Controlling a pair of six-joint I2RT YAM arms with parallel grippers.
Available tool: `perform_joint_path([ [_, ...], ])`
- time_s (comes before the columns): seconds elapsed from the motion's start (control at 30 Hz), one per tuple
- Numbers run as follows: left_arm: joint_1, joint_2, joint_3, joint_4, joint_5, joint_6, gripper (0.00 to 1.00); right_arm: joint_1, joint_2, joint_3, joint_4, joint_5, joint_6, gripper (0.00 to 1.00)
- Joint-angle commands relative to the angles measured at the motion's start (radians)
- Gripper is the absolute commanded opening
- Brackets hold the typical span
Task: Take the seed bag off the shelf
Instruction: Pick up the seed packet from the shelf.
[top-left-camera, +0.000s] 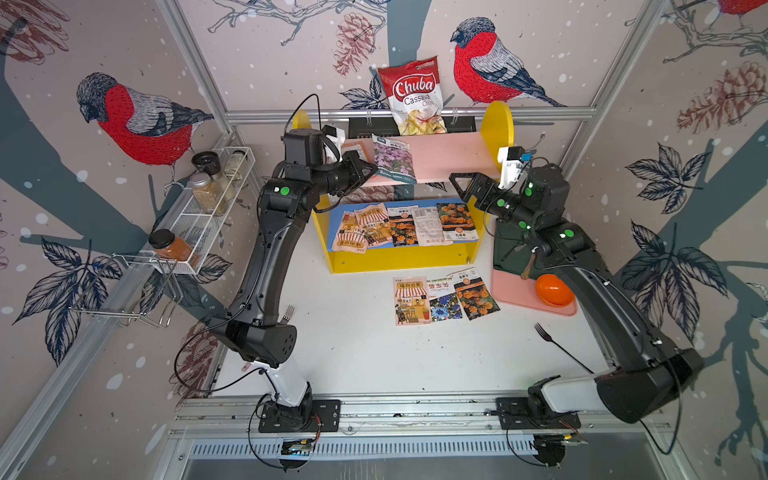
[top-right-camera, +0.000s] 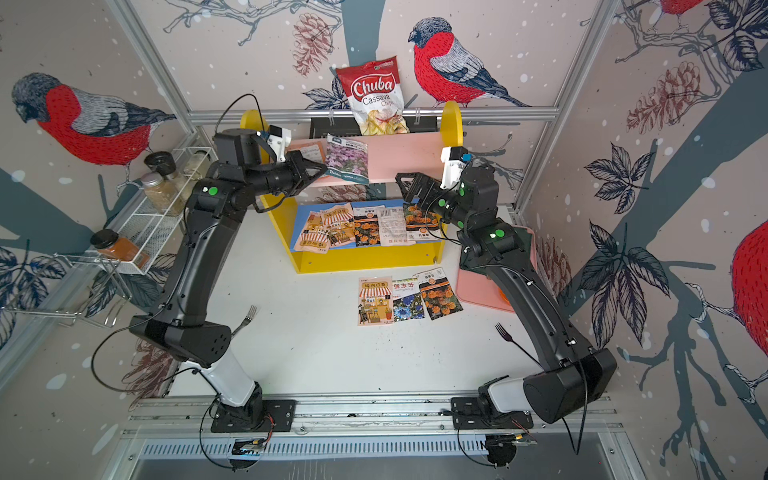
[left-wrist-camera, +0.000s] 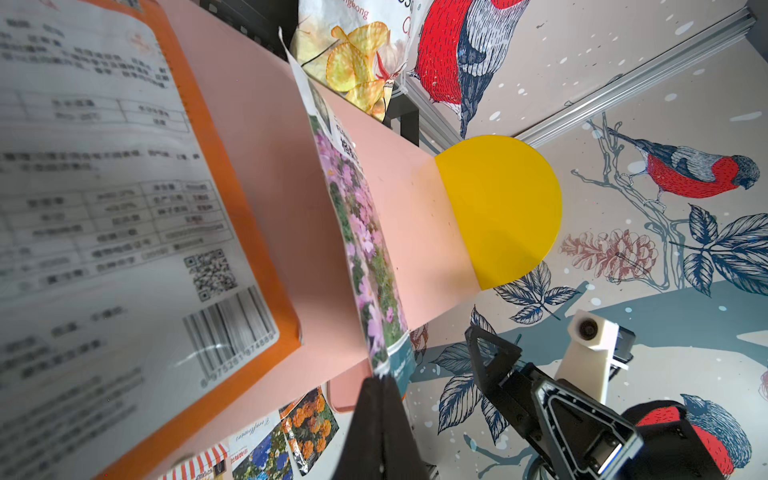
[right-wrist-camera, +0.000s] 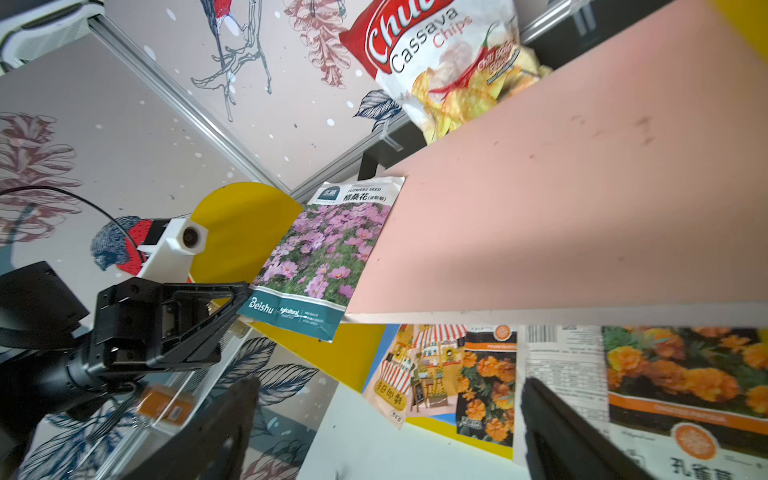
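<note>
"FLOWERS SEED" and "Beishu" are printed on the seed bag (right-wrist-camera: 320, 257), which overhangs the near edge of the pink board (top-left-camera: 449, 160) of the shelf (top-left-camera: 498, 124), at its left. Its corner is pinched by the closed left gripper (top-left-camera: 370, 169); the right gripper (top-left-camera: 459, 187) is spread wide, empty.

The right half of the pink upper board (top-left-camera: 453, 156) lies bare, open from above and from the near side. A chips bag (top-left-camera: 411, 97) stands at its far edge, and yellow side panels (top-left-camera: 498, 124) close both ends. The left gripper (top-left-camera: 371, 170), pinched on the seed bag (top-left-camera: 394, 160), fills the near left edge. The right gripper (top-left-camera: 460, 188), jaws wide, hangs by the near right corner. Packets (top-left-camera: 405, 224) cover the lower board (top-left-camera: 336, 220). Three more packets (top-left-camera: 444, 297) lie on the table (top-left-camera: 353, 340) just near the shelf (top-left-camera: 399, 259); left of them lies a fork.
</note>
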Motion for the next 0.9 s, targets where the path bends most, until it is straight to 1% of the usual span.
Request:
perform_joint_path([
  [0.0, -0.006, -0.035, -0.044, 0.044, 0.004, 0.021, 0.0, 0.011, -0.006, -0.059, 0.201, -0.148, 0.154, 0.99],
  [0.17, -0.006, -0.066, -0.092, 0.042, -0.002, 0.033, 0.0, 0.033, 0.019, -0.121, 0.344, -0.199, 0.27, 0.95],
  [0.3, -0.007, -0.089, -0.132, 0.053, -0.002, 0.037, 0.0, 0.088, 0.059, -0.108, 0.377, -0.196, 0.297, 0.93],
  [0.4, -0.007, -0.102, -0.162, 0.062, -0.002, 0.038, 0.0, 0.1, 0.091, -0.103, 0.425, -0.205, 0.338, 0.89],
  [0.7, -0.007, -0.147, -0.248, 0.091, -0.004, 0.046, 0.0, 0.11, 0.168, -0.069, 0.493, -0.229, 0.411, 0.77],
  [0.87, -0.007, -0.162, -0.275, 0.104, -0.006, 0.046, 0.0, 0.114, 0.196, -0.047, 0.506, -0.24, 0.428, 0.66],
])
